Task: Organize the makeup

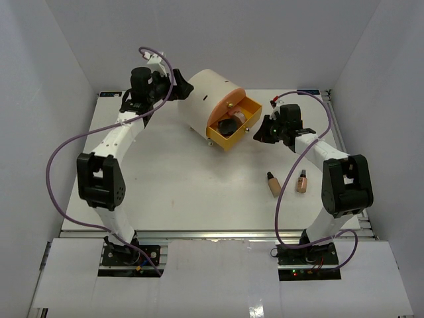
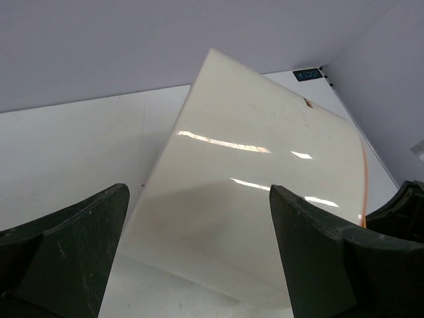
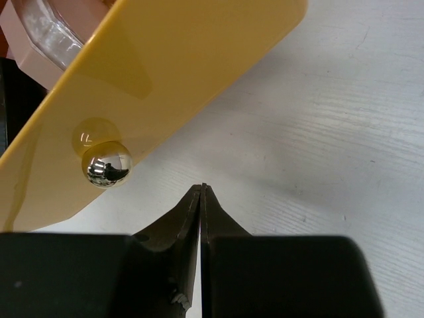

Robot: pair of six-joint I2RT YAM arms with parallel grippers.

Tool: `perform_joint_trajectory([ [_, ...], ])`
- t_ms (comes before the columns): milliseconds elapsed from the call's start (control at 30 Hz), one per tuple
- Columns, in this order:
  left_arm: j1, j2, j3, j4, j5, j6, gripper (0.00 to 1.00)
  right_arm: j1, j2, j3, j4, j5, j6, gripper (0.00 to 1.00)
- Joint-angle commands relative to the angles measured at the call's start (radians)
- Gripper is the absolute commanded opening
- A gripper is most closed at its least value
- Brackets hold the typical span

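**Drawer open, two bottles out on the counter**

The left end effector (image 1: 173, 85) (image 2: 199, 205) hangs at the back left of the box (image 1: 202, 99) (image 2: 252, 165), its fingers (image 2: 79, 245) spread wide. In the left wrist view the cream wall of the box fills the gap ahead of them. Whether either finger touches that wall cannot be told. To the left of this end effector, bare counter (image 1: 165, 172) runs out to the left edge, and the back edge lies close behind it.

The drawer (image 1: 232, 126) (image 3: 165, 73) juts from the box toward the right end effector (image 1: 265, 130) (image 3: 202, 189). Inside it sit a black jar (image 1: 227, 126) and a pink compact (image 1: 237, 114) (image 3: 36, 40). The compact's corner shows above the yellow front in the right wrist view.

The right end effector is pressed together and holds nothing. Its tips stand just short of the drawer front's lower edge, with a strip of counter showing between. The round metal knob (image 3: 106, 165) is just to their left.

Two bottles (image 1: 272, 184) (image 1: 302, 181) rest side by side, well apart from the right end effector on the side nearer the arm bases. They lie close to the right arm's purple cable (image 1: 281, 199). The counter's right edge runs just beyond that arm.
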Motion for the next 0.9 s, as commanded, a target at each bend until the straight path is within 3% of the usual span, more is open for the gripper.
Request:
perform_joint_trajectory([
  [0,0.008,0.105,0.169,-0.058,0.115,0.032,0.98,0.004,-0.003,-0.028,0.081,-0.030,0.030,0.08],
  [200,0.007,0.214,0.247,-0.085,0.158,0.050,0.98,0.004,0.010,-0.031,0.100,-0.022,0.058,0.08],
  [367,0.009,0.242,0.249,-0.088,0.275,0.060,0.98,0.020,0.035,0.012,0.132,-0.014,0.081,0.08],
  [600,0.004,0.257,0.208,-0.091,0.371,0.076,0.98,0.093,0.162,0.227,0.127,-0.012,0.112,0.08],
  [867,-0.038,0.272,0.149,-0.102,0.347,0.107,0.98,0.130,0.277,0.413,0.126,-0.020,0.102,0.08],
])
